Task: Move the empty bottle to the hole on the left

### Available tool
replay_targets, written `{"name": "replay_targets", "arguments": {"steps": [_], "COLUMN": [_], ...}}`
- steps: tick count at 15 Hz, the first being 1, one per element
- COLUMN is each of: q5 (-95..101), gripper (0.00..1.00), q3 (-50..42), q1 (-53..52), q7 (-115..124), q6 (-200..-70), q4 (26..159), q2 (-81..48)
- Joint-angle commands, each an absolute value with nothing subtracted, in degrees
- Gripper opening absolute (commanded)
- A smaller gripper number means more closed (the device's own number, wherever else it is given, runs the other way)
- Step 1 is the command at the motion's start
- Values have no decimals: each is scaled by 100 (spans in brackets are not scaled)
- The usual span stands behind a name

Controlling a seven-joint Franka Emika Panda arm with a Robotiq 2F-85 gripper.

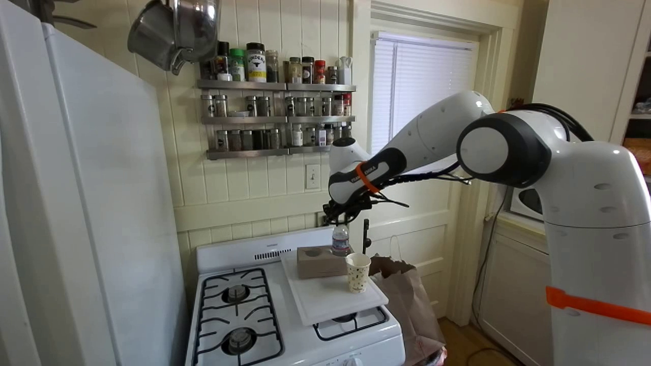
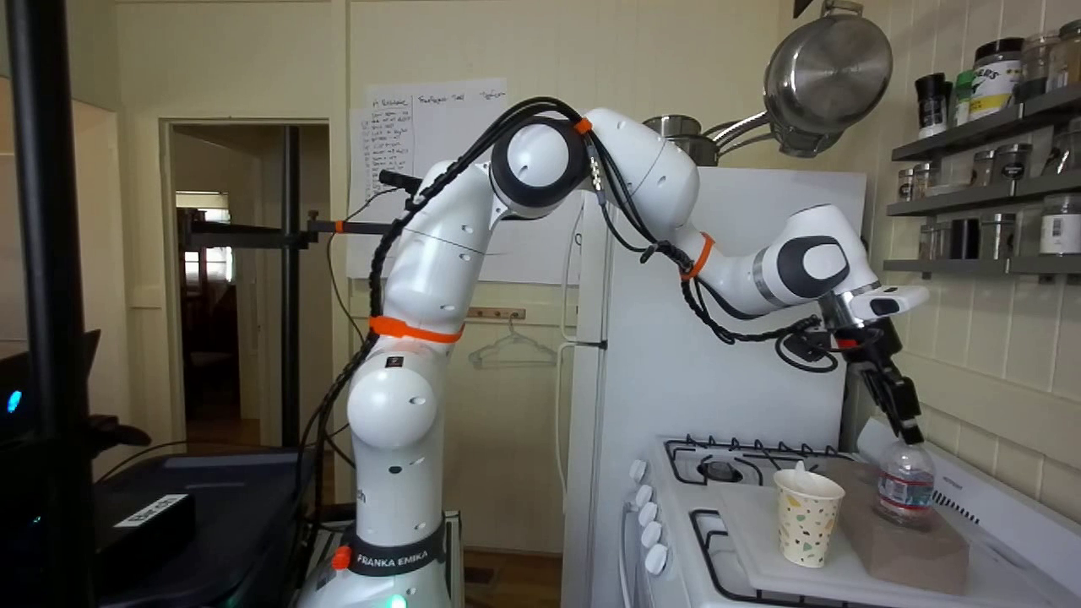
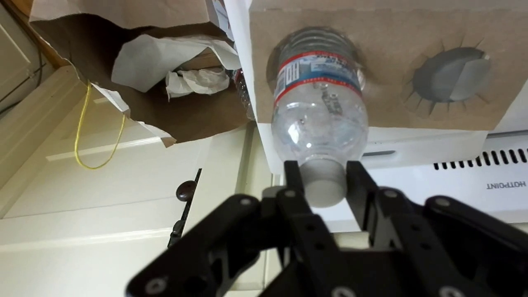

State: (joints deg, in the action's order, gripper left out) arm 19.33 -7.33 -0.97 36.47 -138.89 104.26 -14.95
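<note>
Clear bottle (image 3: 319,119), upper centre of the wrist view, label (image 3: 317,74) banded red and blue! Black fingers (image 3: 293,179), brown box (image 3: 387,90), and lower right in an exterior view, cream cup (image 2: 808,519) flecked orange and, seemingly, green.

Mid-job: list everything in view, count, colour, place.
stove: one, white, against wall
bag: one, brown, beside stove
board: one, white, on stove
box: one, brown, on board
holes: two, dark, in box
bottle: one, clear, at hole nearer bag
cup: one, cream, on board
fridge: one, white, beside stove
door: one, cream, behind bag
blind: one, white, on door
shelves: six, grey, on wall
jars: many, mixed, on shelves
pans: several, silver, up high
arm: one, white, over stove
tool: one, black, closed on bottle
</note>
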Motion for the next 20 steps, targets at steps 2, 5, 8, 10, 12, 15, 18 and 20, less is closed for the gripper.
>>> {"name": "replay_targets", "arguments": {"steps": [2, 5, 8, 10, 12, 15, 18, 20], "q5": [1911, 1974, 2051, 2086, 1984, 1971, 1549, 1620], "gripper": [8, 8, 8, 8, 8, 8, 8, 8], "q3": [-771, -766, -765, -765, -764, -738, -663, -739], "q1": [-177, -215, -275, -309, -291, -235, -162, -194], "q7": [3666, 3663, 3679, 3659, 3704, 3437, 3103, 3208], "q6": [-13868, -13870, -13900, -13900, -13904, -14253, -13966, -14027], "q4": [10285, 10180, 10060, 10005, 9947, 10056, 9974, 9968], "q2": [-1473, -1422, -1416, -1428, -1461, -1417, -1440, -1467]}}
